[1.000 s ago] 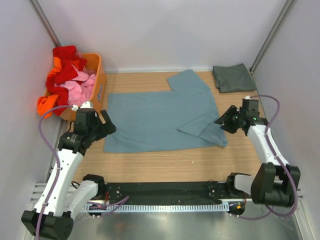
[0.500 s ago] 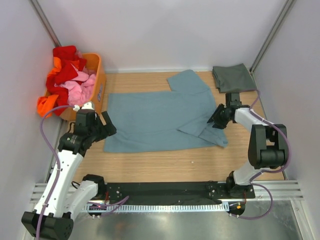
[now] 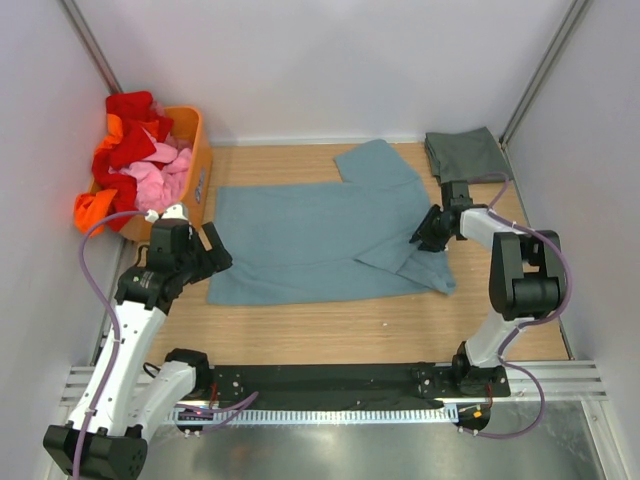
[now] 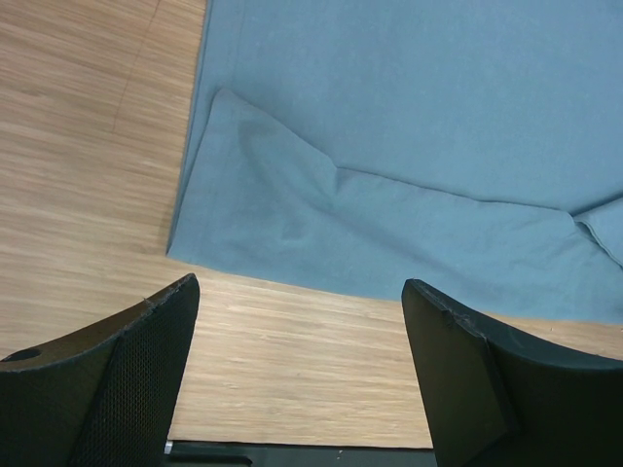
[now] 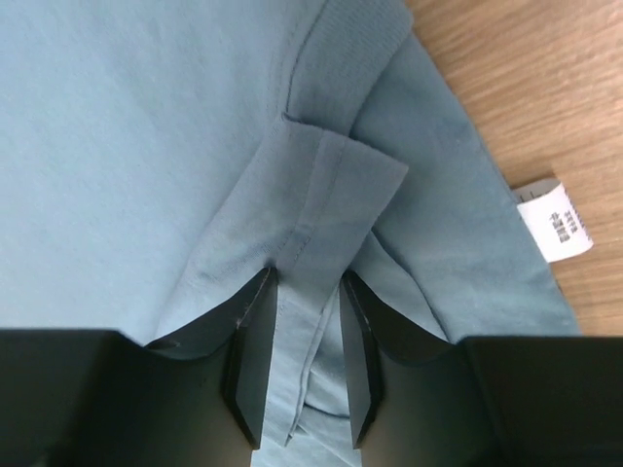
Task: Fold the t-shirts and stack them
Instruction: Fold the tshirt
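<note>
The large blue-teal t-shirt [image 3: 310,240] lies spread flat on the wooden table, with its right sleeve folded in over the body. My right gripper [image 3: 424,231] is down on that folded sleeve. In the right wrist view its jaws [image 5: 302,360] stand narrowly apart astride the sleeve hem [image 5: 326,209], and the cloth is not pinched. My left gripper [image 3: 214,249] is open and empty, hovering just off the shirt's near left corner [image 4: 209,219]. The dark grey-green t-shirt [image 3: 467,156] lies folded at the far right corner.
An orange basket [image 3: 199,166] heaped with red, pink and orange cloth stands at the far left, close to my left arm. White walls close in the table on both sides. A white care label [image 5: 555,222] sticks out from the shirt's edge.
My right gripper has moved down and slightly left, onto the folded sleeve. The left arm has barely moved.
</note>
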You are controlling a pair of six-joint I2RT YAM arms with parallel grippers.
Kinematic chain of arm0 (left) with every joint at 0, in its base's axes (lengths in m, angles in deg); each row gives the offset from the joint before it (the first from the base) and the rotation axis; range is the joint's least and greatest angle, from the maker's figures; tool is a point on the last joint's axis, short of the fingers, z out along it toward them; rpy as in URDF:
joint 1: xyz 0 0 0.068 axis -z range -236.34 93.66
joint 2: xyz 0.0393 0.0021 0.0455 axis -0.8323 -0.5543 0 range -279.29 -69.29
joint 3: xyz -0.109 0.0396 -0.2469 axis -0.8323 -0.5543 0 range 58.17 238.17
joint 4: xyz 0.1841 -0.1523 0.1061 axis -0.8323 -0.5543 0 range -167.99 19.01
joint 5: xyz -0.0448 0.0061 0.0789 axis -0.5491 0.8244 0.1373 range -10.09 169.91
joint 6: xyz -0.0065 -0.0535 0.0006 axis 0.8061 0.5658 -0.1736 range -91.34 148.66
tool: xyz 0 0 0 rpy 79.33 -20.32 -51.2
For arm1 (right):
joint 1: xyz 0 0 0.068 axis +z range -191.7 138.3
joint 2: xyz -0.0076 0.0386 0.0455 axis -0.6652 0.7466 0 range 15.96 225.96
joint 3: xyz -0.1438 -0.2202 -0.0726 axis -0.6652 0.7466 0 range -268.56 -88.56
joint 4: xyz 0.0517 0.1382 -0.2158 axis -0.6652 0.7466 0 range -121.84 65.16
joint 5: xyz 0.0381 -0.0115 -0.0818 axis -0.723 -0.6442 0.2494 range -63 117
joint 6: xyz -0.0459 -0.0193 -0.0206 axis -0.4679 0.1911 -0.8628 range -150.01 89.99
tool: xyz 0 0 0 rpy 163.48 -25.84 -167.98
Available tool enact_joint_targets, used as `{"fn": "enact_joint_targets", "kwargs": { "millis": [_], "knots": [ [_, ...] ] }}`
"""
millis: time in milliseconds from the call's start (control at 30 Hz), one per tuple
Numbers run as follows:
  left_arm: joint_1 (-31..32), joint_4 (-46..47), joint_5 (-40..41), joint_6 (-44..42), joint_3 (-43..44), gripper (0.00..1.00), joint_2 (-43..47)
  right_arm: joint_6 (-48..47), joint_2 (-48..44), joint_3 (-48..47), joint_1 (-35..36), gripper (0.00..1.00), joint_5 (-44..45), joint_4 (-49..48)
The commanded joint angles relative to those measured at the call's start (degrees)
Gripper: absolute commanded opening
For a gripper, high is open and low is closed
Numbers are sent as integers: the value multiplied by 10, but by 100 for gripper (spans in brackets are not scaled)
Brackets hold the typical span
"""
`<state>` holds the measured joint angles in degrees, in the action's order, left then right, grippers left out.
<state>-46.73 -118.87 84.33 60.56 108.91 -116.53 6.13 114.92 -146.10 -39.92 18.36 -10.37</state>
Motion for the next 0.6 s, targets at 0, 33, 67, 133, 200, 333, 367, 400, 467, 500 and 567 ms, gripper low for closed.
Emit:
{"fn": "enact_joint_targets", "kwargs": {
  "millis": [0,33,67,133,200,333,367,400,467,500,567],
  "knots": [
    [-4,12,-4,-12,-1,86,5,0,10,-26,1,38,15,-22],
    [-5,12,-4,-12,-1,86,6,-1,12,-28,1,36,16,-21],
    [-5,12,-5,-12,-2,86,6,-2,14,-30,0,35,16,-23],
    [-5,13,-5,-11,-1,86,5,-2,18,-33,2,28,15,-23],
    [-5,12,-5,-11,-1,86,5,-2,13,-31,2,18,16,-25],
    [-5,12,-5,-11,-2,85,3,-5,4,-35,4,1,14,-20],
    [-5,12,-5,-11,-2,86,3,-5,-3,-37,4,1,15,-16],
    [-5,13,-5,-11,-2,86,2,-5,-8,-41,6,1,17,-6],
    [-5,13,-5,-11,-2,86,2,-12,-20,-66,16,2,27,13],
    [-4,13,-4,-11,-2,86,3,-14,-24,-78,23,1,35,34],
    [-5,13,-4,-11,-2,86,3,-20,-23,-122,38,1,38,55]
  ]
}}
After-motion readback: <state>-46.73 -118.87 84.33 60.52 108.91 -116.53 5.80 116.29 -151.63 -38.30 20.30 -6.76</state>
